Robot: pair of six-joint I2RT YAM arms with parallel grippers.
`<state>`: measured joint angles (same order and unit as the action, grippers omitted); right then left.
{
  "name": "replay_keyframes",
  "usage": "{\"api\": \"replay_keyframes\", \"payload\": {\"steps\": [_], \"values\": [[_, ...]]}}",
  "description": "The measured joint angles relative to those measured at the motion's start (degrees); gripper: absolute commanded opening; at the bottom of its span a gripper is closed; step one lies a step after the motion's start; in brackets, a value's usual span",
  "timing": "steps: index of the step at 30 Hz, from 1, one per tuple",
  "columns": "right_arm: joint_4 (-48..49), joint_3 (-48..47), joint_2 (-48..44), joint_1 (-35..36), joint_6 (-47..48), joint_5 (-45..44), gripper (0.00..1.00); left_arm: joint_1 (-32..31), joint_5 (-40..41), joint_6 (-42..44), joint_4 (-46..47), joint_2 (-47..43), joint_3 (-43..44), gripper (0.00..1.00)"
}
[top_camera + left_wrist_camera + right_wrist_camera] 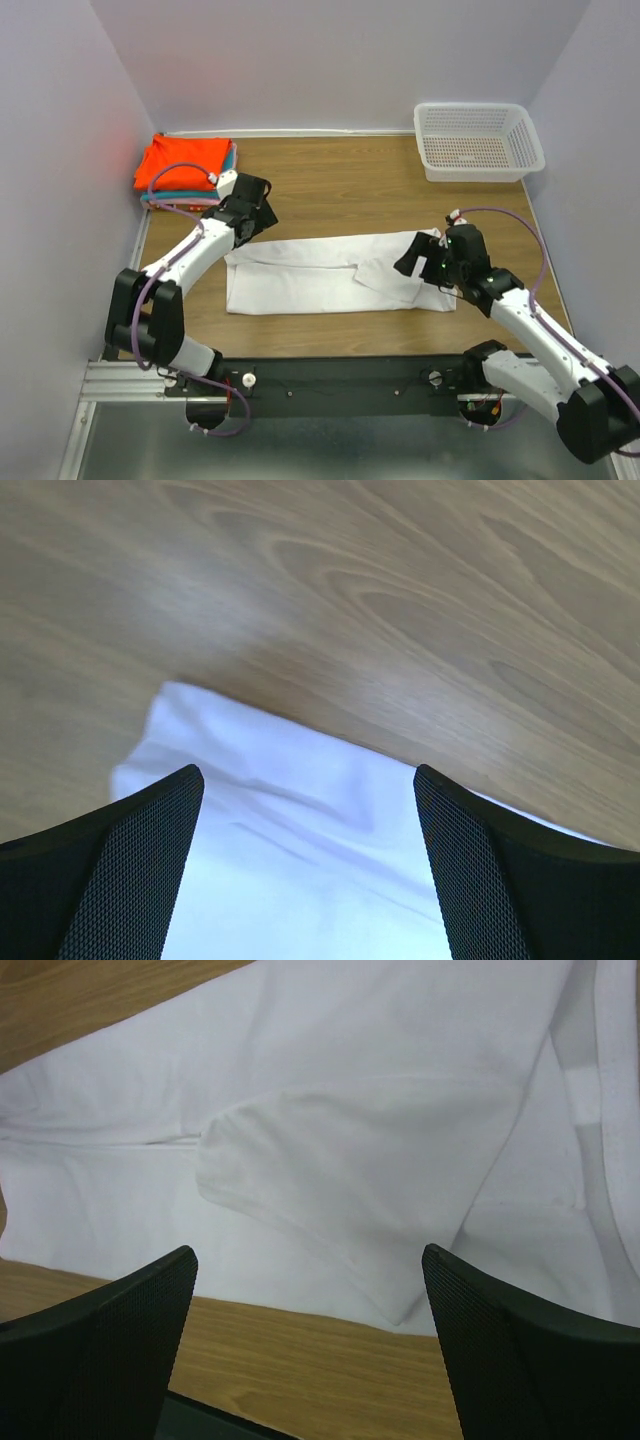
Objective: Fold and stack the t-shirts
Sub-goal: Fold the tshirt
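A white t-shirt [330, 275] lies as a long folded strip across the middle of the table. My left gripper [262, 228] is open and empty above its far left corner; the left wrist view shows the shirt [300, 860] between the spread fingers [130, 850]. My right gripper [410, 258] is open and empty over the shirt's right end, where a sleeve [370, 1170] is folded inward; its fingers [510, 1340] frame the shirt's near edge. A stack of folded shirts [185, 165], orange-red on top with teal under it, sits at the far left corner.
A white plastic mesh basket [478, 140] stands at the far right corner. Walls close in the table on the left, back and right. Bare wooden tabletop [340, 185] lies between the shirt and the back wall.
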<state>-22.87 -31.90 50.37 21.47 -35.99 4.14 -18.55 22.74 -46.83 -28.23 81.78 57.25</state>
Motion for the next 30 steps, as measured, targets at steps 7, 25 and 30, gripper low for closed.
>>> {"api": "replay_keyframes", "payload": {"steps": [7, 25, 30], "values": [[5.81, -1.51, 14.29, 0.0, -0.04, 0.83, 1.0, -5.97, -6.21, 4.07, 5.16, 11.39, 3.39, 0.93], [7.85, 0.72, 18.32, 0.0, -2.23, -4.74, 1.0, -4.57, -2.43, 0.76, 3.34, 9.92, -6.54, 0.95], [7.87, 1.27, 18.91, 0.0, -2.86, -5.4, 1.0, -1.05, 1.03, -3.17, -2.71, 4.63, -9.79, 0.95]]}}
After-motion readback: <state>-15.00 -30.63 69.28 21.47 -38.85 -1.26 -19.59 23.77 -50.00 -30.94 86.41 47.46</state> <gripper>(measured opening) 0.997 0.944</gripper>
